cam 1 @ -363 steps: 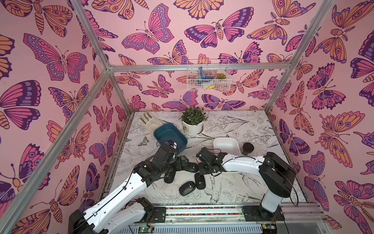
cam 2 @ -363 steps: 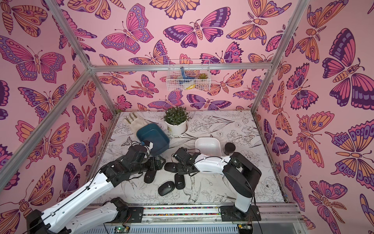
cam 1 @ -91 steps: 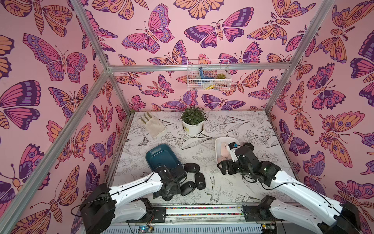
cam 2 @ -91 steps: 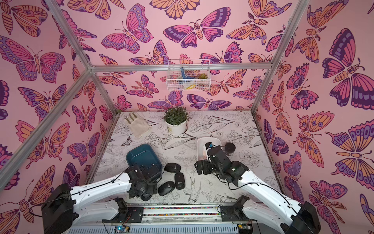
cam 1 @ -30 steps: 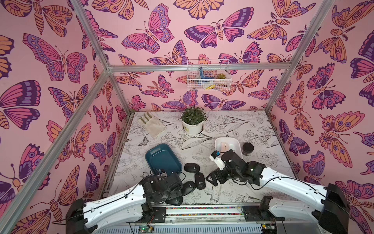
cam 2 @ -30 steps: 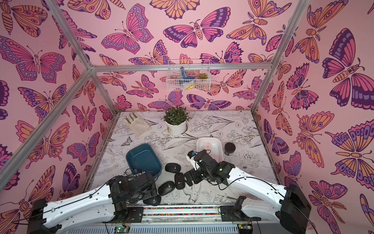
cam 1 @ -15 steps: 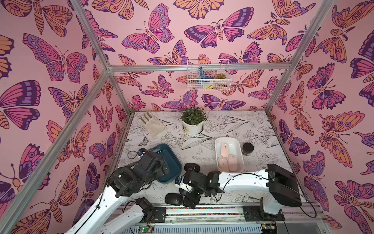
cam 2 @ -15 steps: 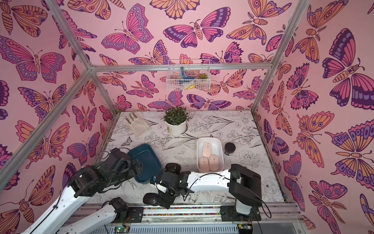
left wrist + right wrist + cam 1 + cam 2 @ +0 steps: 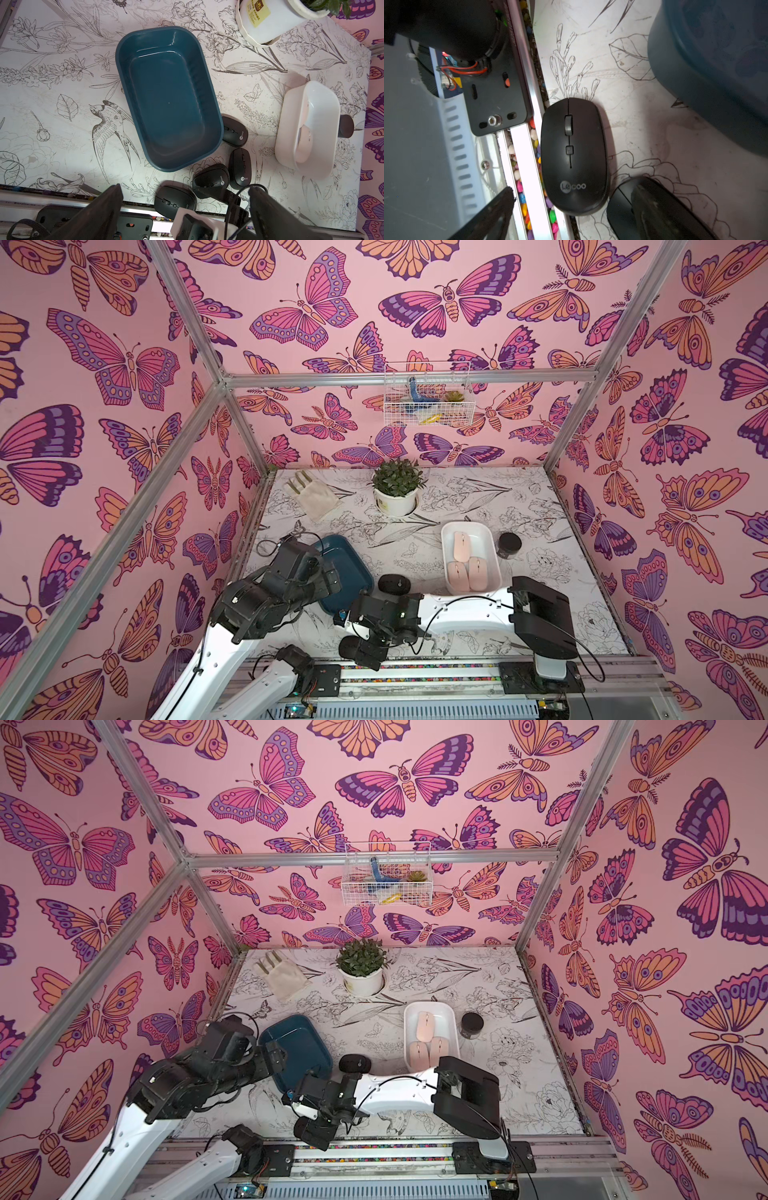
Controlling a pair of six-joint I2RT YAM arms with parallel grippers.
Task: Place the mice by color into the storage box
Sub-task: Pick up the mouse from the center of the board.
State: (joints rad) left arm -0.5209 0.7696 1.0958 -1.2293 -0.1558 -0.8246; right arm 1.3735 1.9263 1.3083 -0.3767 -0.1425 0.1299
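Pink mice [image 9: 461,540]: all three are in the white box [image 9: 469,526], done. The four black mice are on the counter [image 9: 62,128] and the blue box [image 9: 166,99] is empty, so the blacks go there.

Step in hand, as I read it: pick the edge mouse [image 9: 574,155]. It lies flat, top up, at the counter's front edge, tight against the rail [image 9: 527,145].

- Right fingers [image 9: 492,214] are released and wide, hanging over that mouse, gripping nothing.
- Seen from the right wrist, one finger is over the rail side and one is over the neighbour mouse [image 9: 618,204].
- Shift toward the edge mouse's middle, so you straddle only it.
- Pinch across the narrow width, at mid-length. The shell is smooth and rounded, so a grip near either end will likely slip.
- Go down slow. The rail-side finger has little room and may hit the rail. If so, nudge the mouse inward first.
- Don't clip the neighbour.
- Lift straight up and release low inside the blue box.

Left fingers [image 9: 99,214] are released and empty, raised above the blue box. Pull them aside before the right arm comes in.
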